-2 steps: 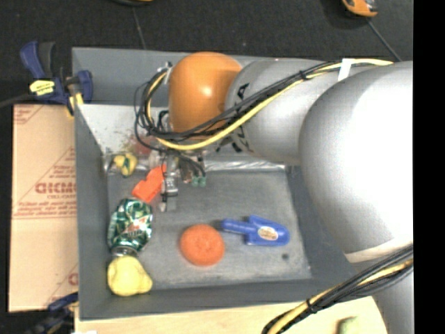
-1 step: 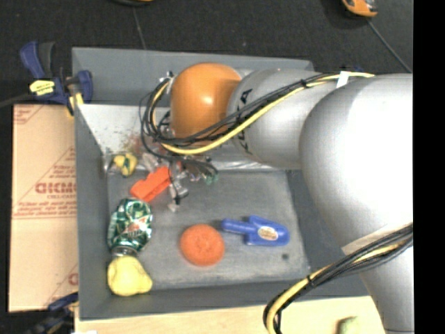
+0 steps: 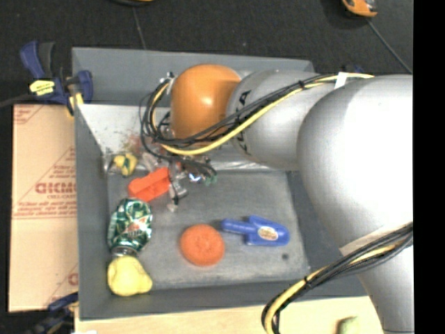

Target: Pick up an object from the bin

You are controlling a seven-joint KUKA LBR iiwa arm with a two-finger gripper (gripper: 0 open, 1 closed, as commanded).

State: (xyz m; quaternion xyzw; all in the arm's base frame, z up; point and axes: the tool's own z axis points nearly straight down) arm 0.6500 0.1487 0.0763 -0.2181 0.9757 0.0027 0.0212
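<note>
At ten o'clock in the bin (image 3: 243,264), end effector (image 3: 178,186) beside the orange plastic piece (image 3: 148,184), open or closed impossible to tell; centre just right of it, clear of the green can (image 3: 130,225).

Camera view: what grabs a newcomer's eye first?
The big grey arm with its orange wrist cover, stretched in from the right over the back left of the bin. Beside its tip lies a red-orange plastic piece. Nearer the front sit a crushed green can, an orange disc and a blue clip.
</note>
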